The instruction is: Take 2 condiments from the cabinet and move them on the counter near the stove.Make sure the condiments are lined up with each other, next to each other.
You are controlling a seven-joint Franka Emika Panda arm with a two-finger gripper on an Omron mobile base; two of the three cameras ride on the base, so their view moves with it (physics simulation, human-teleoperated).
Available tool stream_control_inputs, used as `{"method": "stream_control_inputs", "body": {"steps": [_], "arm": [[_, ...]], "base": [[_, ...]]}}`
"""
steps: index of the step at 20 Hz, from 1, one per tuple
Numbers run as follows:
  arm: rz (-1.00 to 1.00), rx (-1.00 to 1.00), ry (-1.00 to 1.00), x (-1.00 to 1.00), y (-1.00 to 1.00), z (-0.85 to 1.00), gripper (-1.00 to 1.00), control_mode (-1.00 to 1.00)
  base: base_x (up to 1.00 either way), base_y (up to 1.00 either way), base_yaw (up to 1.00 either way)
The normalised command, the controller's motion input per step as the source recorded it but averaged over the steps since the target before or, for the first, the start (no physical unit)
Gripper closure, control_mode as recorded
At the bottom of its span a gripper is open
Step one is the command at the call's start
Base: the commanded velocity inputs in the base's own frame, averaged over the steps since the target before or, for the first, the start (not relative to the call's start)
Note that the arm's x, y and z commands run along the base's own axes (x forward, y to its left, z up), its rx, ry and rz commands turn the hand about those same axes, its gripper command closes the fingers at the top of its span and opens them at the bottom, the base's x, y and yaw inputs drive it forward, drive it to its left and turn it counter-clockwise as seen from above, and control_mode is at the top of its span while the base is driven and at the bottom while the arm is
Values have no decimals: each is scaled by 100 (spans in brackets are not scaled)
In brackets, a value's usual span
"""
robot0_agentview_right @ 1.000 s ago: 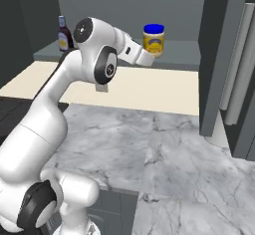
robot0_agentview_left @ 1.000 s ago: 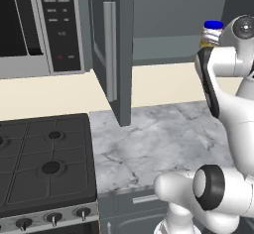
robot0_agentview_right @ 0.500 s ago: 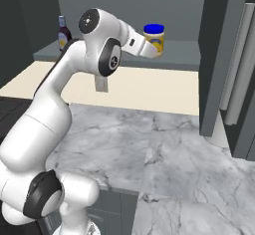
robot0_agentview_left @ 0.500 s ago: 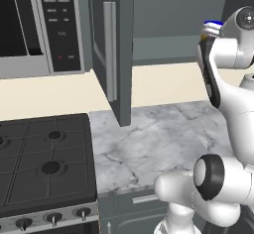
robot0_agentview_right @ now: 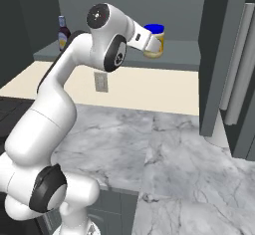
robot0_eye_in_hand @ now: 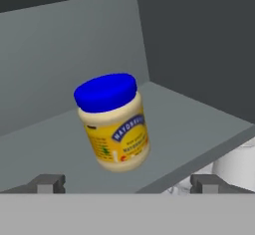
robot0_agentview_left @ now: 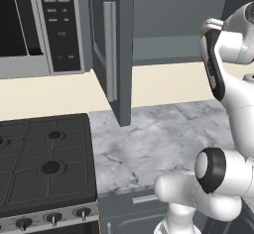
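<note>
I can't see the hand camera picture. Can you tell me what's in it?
A squat yellow jar with a blue lid stands on a grey cabinet shelf. The open gripper points at it, one dark fingertip on each side, not touching it.

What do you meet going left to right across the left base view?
Black gas stove → black-and-silver microwave → open dark grey cabinet door with silver bar handle → veined marble counter → white robot arm.

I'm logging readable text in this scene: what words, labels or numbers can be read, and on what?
"MAYONNAISE", slanted in white on a blue band: yellow jar label, hand view.
Smaller print on that label: too blurred to read.
Microwave panel button text, left base view: too small to read.
Dark bottle label: too small to read.
</note>
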Motion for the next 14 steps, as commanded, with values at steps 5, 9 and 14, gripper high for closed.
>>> {"method": "stream_control_inputs", "body": {"steps": [5,9,14], "arm": [[3,0,0,4,-1,5,-100,-100],[1,0,0,7,0,1,-100,-100],[0,-1,0,10,0,3,-100,-100]], "base": [[0,0,0],[0,0,0],[0,0,0]]}}
